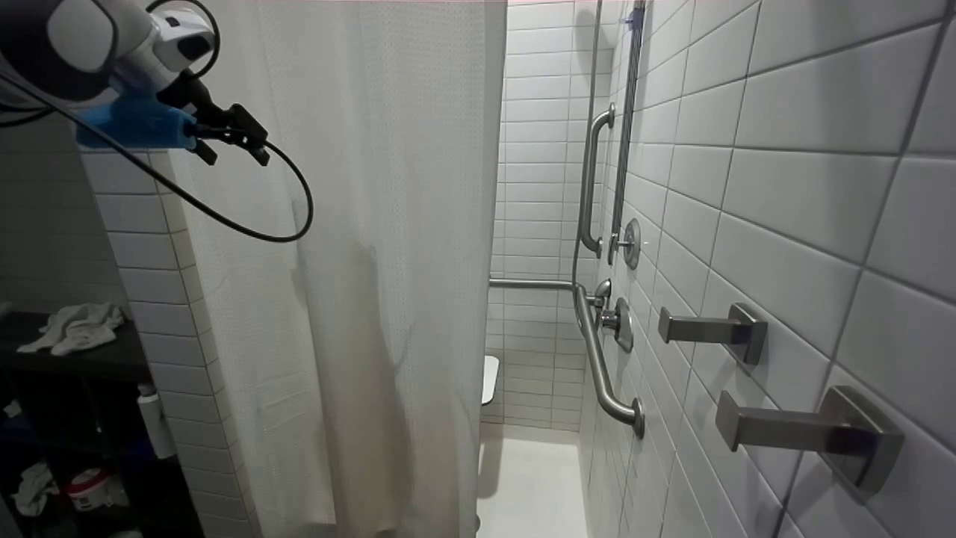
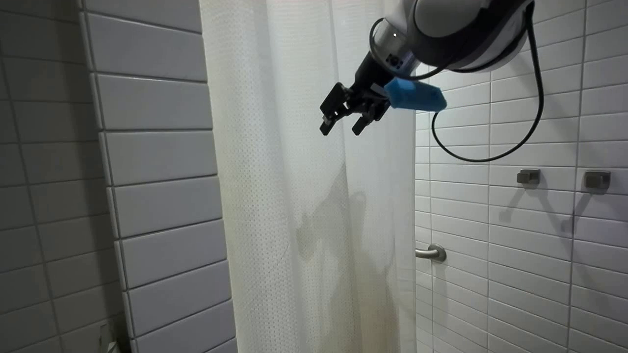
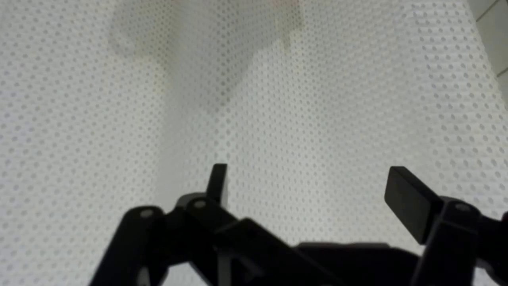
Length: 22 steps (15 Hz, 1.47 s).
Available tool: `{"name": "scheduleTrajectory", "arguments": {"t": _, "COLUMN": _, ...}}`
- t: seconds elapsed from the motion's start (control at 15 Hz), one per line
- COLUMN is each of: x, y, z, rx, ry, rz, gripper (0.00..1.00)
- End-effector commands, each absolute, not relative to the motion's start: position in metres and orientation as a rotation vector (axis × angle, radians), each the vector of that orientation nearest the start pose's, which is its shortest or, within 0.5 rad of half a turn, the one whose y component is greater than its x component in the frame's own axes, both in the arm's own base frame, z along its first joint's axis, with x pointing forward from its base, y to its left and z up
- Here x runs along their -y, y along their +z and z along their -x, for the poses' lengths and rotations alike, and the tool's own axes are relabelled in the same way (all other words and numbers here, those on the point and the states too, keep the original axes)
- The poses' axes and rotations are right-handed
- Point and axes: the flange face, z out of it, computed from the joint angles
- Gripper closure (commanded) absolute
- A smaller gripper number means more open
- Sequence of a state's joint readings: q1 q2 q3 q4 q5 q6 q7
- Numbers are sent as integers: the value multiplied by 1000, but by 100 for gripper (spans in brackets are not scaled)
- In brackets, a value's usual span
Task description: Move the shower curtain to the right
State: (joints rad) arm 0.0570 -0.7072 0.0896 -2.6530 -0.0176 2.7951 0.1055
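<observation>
Spread gripper [image 2: 342, 128] before shower curtain [image 1: 388, 254], red-and-white tub [image 1: 92, 490] illegible

In an exterior view (clock around its center), gripper [image 2: 343, 127] is hanging near 1 o'clock in front of curtain [image 2: 255, 196], pointing to 7, jaws standing apart. Arm [image 2: 456, 24] is sitting at 1–2, blue block [image 2: 417, 96] at 2, cable [image 2: 478, 160] looping at 2–3. Curtain is hanging in folds from 12 to 6, catching a shadow [image 2: 338, 220] at 5. Tiled pillar [image 2: 167, 206] is standing at 9. Two pegs [image 2: 597, 180] are sitting on wall [image 2: 530, 294] at 3; bar [image 2: 432, 253] is showing at 4.
</observation>
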Motion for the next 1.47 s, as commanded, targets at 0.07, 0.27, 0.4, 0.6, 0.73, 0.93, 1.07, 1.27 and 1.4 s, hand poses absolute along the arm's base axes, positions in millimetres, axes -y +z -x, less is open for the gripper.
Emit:
{"name": "scheduleTrajectory", "arguments": {"t": 0.07, "x": -71, "y": 580, "z": -363, "rx": 103, "ry": -1390, "rz": 2731, "gripper": 0}}
{"name": "scheduleTrajectory", "arguments": {"t": 0.27, "x": -80, "y": 603, "z": -355, "rx": 107, "ry": -1452, "rz": 2676, "gripper": 0}}
{"name": "scheduleTrajectory", "arguments": {"t": 0.4, "x": -86, "y": 619, "z": -351, "rx": 104, "ry": -1469, "rz": 2650, "gripper": 0}}
{"name": "scheduleTrajectory", "arguments": {"t": 0.6, "x": -98, "y": 637, "z": -355, "rx": 100, "ry": -1478, "rz": 2628, "gripper": 0}}
{"name": "scheduleTrajectory", "arguments": {"t": 0.73, "x": -107, "y": 645, "z": -360, "rx": 90, "ry": -1482, "rz": 2625, "gripper": 0}}
{"name": "scheduleTrajectory", "arguments": {"t": 0.93, "x": -120, "y": 658, "z": -368, "rx": 71, "ry": -1480, "rz": 2617, "gripper": 0}}
{"name": "scheduleTrajectory", "arguments": {"t": 1.07, "x": -129, "y": 670, "z": -372, "rx": 60, "ry": -1483, "rz": 2605, "gripper": 0}}
{"name": "scheduleTrajectory", "arguments": {"t": 1.27, "x": -139, "y": 695, "z": -377, "rx": 38, "ry": -1498, "rz": 2580, "gripper": 0}}
{"name": "scheduleTrajectory", "arguments": {"t": 1.4, "x": -143, "y": 716, "z": -379, "rx": 23, "ry": -1519, "rz": 2558, "gripper": 0}}
